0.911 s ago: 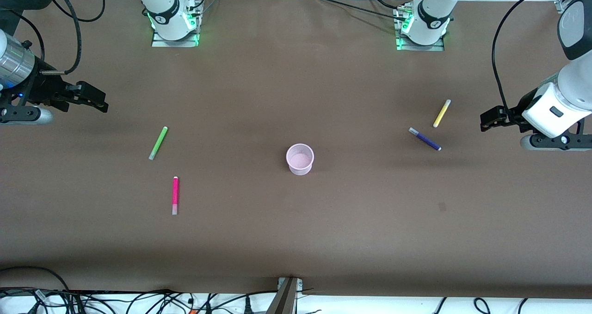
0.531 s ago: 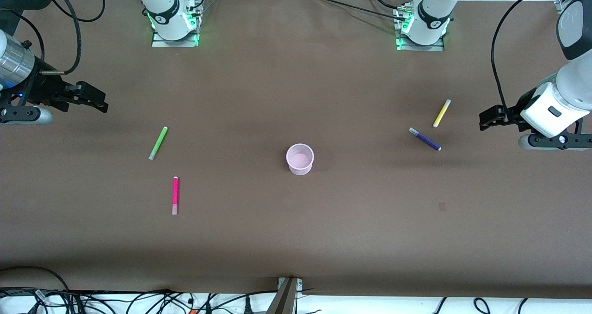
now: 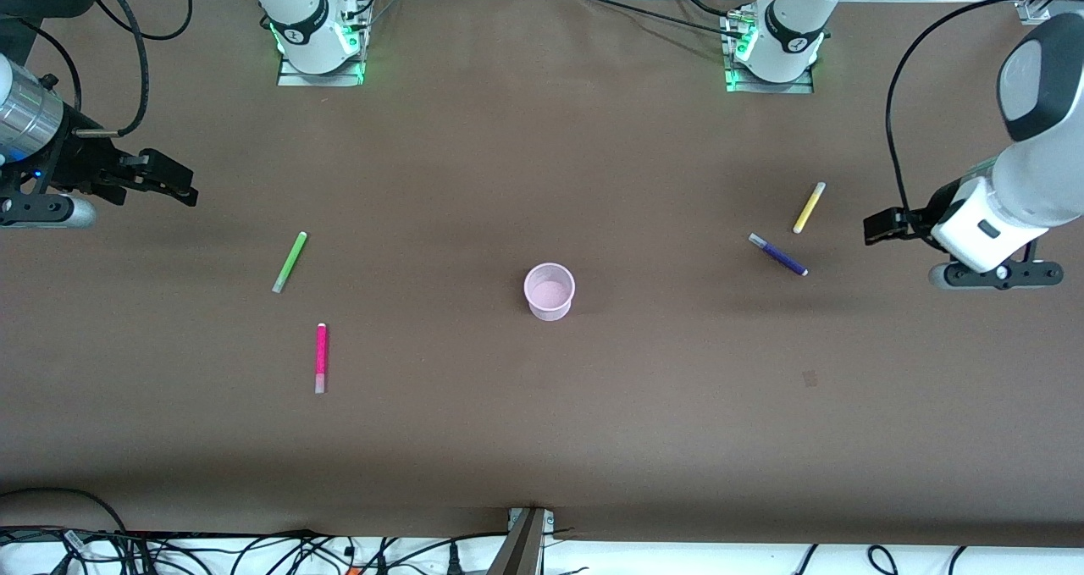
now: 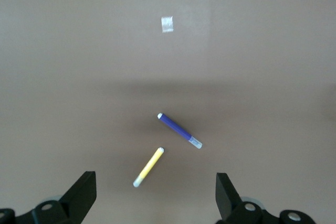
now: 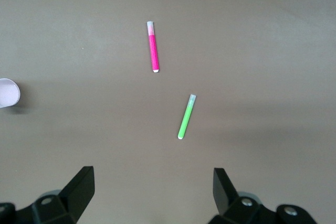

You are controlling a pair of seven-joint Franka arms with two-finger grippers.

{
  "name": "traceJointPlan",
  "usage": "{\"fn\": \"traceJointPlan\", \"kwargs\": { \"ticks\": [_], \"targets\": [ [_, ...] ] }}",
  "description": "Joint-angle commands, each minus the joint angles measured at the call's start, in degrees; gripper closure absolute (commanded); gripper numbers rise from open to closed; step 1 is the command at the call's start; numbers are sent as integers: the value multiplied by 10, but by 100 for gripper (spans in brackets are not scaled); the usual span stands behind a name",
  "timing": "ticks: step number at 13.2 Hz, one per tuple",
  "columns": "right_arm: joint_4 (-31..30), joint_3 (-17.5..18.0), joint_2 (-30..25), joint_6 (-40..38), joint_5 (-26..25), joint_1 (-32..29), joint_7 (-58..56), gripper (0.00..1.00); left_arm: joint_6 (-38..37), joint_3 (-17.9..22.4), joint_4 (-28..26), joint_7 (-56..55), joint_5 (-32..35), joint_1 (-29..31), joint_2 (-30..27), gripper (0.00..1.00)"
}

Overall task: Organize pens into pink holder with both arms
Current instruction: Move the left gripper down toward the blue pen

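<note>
The pink holder [image 3: 550, 307] stands upright mid-table with nothing in it; its edge shows as the pink holder [image 5: 7, 93] in the right wrist view. A yellow pen [image 3: 809, 207] and a purple pen [image 3: 778, 255] lie toward the left arm's end. My left gripper [image 3: 879, 226] hangs open over the table beside them. Its wrist view shows the yellow pen [image 4: 148, 167] and purple pen [image 4: 179, 130] ahead of the open left gripper [image 4: 155, 178]. A lime green pen [image 3: 290, 262] and a magenta pen [image 3: 321, 357] lie toward the right arm's end. My right gripper [image 3: 174, 185] waits open over that end, seeing the green pen [image 5: 186, 116] and magenta pen [image 5: 154, 46].
Both arm bases [image 3: 320, 46] with green lights stand along the table edge farthest from the front camera. Cables and a metal bracket [image 3: 527, 541] line the nearest edge. A small pale mark [image 3: 810, 378] sits on the brown table, nearer the camera than the purple pen.
My left arm has swung in toward the yellow and purple pens, its gripper still open. The right arm, the pens and the holder have not moved.
</note>
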Motion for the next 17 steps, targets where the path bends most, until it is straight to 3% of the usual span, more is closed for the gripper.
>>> {"fn": "traceJointPlan", "kwargs": {
  "ticks": [1, 4, 10, 14, 17],
  "targets": [
    [4, 1, -3, 0, -6, 1, -4, 0, -10, -3, -13, -27, -12, 4, 25, 0],
    [4, 1, -3, 0, -6, 1, -4, 0, 7, -1, -50, -77, -51, 24, 41, 0],
    [3, 1, -4, -1, -5, 1, -4, 0, 159, -4, -189, -221, -52, 17, 32, 0],
    [3, 1, -3, -1, -6, 1, -4, 0, 263, -5, -285, -244, -52, 17, 20, 0],
    [3, 1, -3, -1, -6, 1, -4, 0, 320, -5, -322, -271, -51, 16, 19, 0]
  ]
}}
